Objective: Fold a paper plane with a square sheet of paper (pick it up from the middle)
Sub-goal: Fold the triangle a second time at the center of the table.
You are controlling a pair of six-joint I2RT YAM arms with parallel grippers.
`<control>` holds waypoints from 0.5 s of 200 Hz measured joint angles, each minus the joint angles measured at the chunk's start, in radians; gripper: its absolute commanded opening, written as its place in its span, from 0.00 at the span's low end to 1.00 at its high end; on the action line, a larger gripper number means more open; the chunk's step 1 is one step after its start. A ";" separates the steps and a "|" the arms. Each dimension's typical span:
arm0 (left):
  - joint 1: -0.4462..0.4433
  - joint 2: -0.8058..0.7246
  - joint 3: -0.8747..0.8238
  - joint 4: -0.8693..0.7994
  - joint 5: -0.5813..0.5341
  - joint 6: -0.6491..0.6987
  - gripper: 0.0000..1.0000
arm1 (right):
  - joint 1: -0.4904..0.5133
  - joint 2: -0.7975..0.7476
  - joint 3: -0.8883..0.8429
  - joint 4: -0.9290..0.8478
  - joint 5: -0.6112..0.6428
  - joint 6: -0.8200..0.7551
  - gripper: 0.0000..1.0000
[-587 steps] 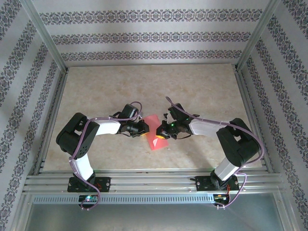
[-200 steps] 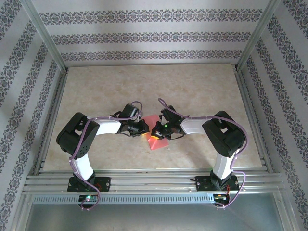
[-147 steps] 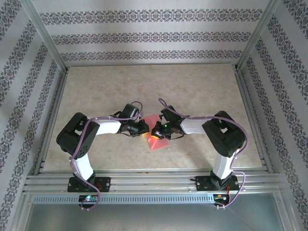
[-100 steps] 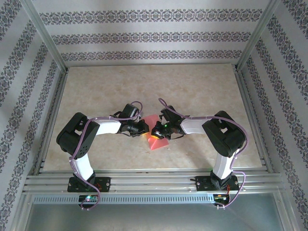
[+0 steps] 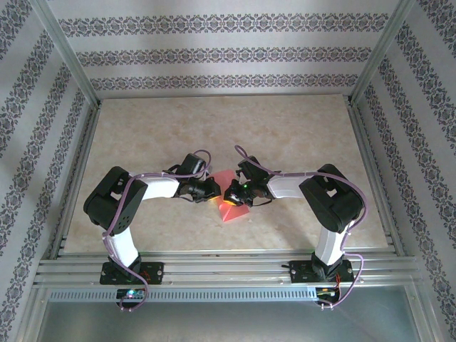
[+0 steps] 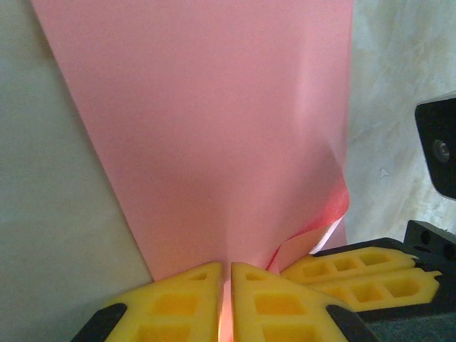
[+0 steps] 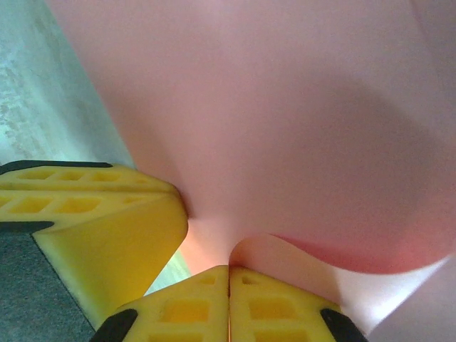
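**Pinching one thin sheet from two sides: where it could tear, slip or crease badly**

We see the thin salmon-pink square sheet of paper (image 5: 233, 209) near the middle of the beige marbled worktop (image 5: 299, 135), caught between the two arms. The left end effector (image 6: 226, 274) has its yellow fingers (image 6: 178, 303) closed to a sliver on one edge of the sheet. The right end effector (image 7: 229, 276) is likewise nipped tight on the paper, just beside the other. A loose layer curls up between them.

We judge the main risks as follows:

- **Tearing.** The two grips sit very close together. If the arms pull apart or twist against each other, the short span of paper between them takes all the strain.
- **Slipping.** Each grip holds only a narrow margin, so a quick move could drag the edge out of one of them.
- **Stray crease.** The curled flap is not flat. Pressing it down as it stands would set a crooked fold, and the plane's centre line would suffer.
- **Collision.** The fingers nearly touch, so a small error could knock one against the other.

We cannot tell whether the far part of the sheet rests on the worktop.
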 measured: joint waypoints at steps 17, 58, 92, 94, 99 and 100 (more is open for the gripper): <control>0.000 0.000 0.003 -0.006 0.000 0.000 0.14 | 0.000 0.000 0.000 -0.002 0.000 0.000 0.13; 0.013 -0.064 0.000 -0.069 -0.081 -0.013 0.15 | 0.000 0.000 0.000 0.005 -0.002 -0.001 0.20; 0.060 -0.209 -0.039 -0.118 -0.164 -0.035 0.16 | 0.000 0.000 0.005 0.005 -0.008 -0.005 0.29; 0.061 -0.217 -0.040 -0.120 -0.168 -0.036 0.16 | 0.000 0.000 0.005 0.006 -0.008 -0.003 0.30; 0.065 -0.230 -0.043 -0.124 -0.176 -0.039 0.16 | 0.000 0.000 0.005 0.007 -0.011 -0.006 0.31; 0.065 -0.233 -0.043 -0.125 -0.177 -0.039 0.16 | 0.000 0.000 0.005 0.008 -0.011 -0.005 0.32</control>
